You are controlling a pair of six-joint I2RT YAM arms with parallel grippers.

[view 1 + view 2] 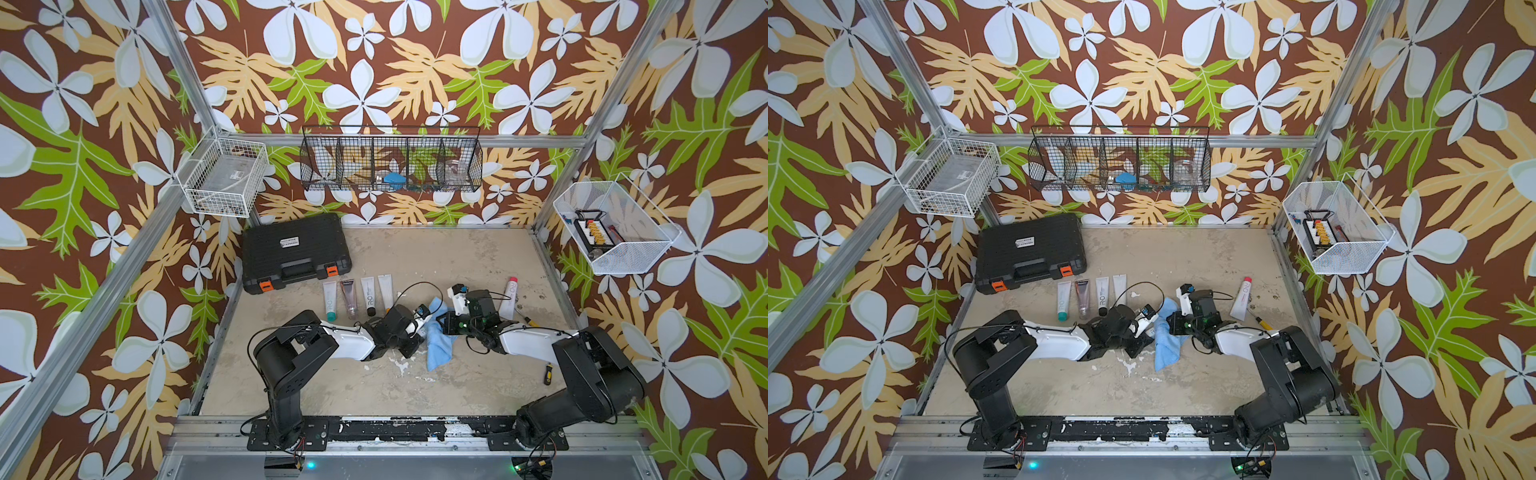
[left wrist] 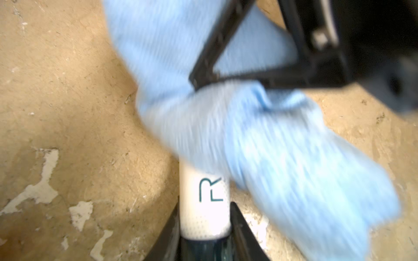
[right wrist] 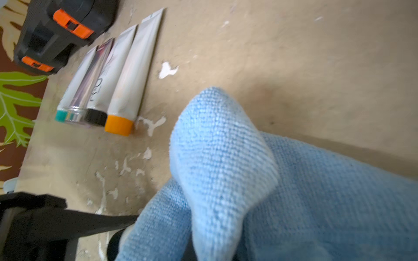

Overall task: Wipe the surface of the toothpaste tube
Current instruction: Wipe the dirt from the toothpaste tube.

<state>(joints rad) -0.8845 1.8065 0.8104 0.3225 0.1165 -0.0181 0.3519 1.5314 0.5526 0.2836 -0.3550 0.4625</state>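
Observation:
A white toothpaste tube (image 2: 204,203) with teal lettering sticks out from between the fingers of my left gripper (image 2: 204,228), which is shut on its cap end. In a top view only a sliver of the tube (image 1: 1151,332) shows. A light blue cloth (image 2: 260,135) drapes over the far part of the tube and hides it. My right gripper (image 2: 199,80) is shut on a fold of the cloth (image 3: 226,158); in the right wrist view the cloth covers its jaws. Both top views show the two grippers meeting mid-table at the cloth (image 1: 438,345) (image 1: 1167,345).
Several other tubes (image 1: 357,297) (image 3: 113,74) lie in a row beside a black case (image 1: 296,251). A pink-capped tube (image 1: 510,297) and two screwdrivers (image 1: 530,321) (image 1: 548,372) lie to the right. Wire baskets (image 1: 390,160) hang on the walls.

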